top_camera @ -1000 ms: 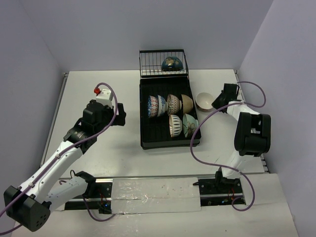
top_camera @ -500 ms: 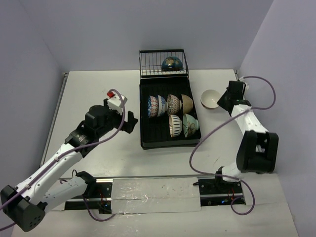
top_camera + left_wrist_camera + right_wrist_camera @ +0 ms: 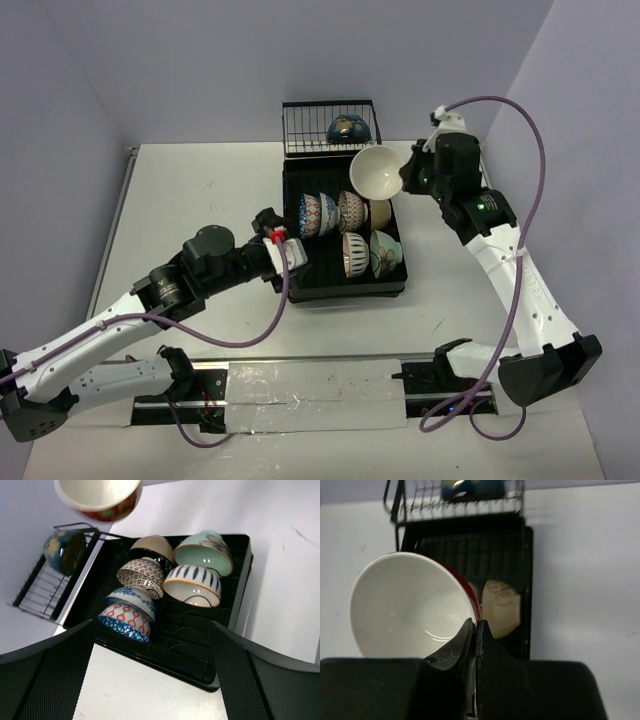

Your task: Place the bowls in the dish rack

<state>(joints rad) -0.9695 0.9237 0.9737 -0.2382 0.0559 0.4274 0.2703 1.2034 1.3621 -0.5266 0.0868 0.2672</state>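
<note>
My right gripper (image 3: 408, 178) is shut on the rim of a bowl (image 3: 377, 172), cream inside and red outside. It holds the bowl tilted in the air over the back right of the black dish rack (image 3: 300, 282). The right wrist view shows the fingertips (image 3: 475, 625) pinching the bowl's rim (image 3: 410, 605). Several patterned bowls (image 3: 350, 212) stand on edge in two rows in the rack, with a pale green one (image 3: 384, 252) at the front right. A dark blue bowl (image 3: 350, 129) sits in the wire basket. My left gripper (image 3: 285, 245) is open and empty at the rack's front left edge (image 3: 200, 652).
The wire basket (image 3: 330, 128) stands upright at the rack's far end, close to the back wall. Side walls close in the table on the left and right. Purple cables loop off both arms. In the left wrist view the held bowl (image 3: 100, 497) hangs above the rack.
My right gripper lifted the cream and red bowl off the table right of the rack and carried it left over the rack. My left arm swung right to the rack's front left edge.
</note>
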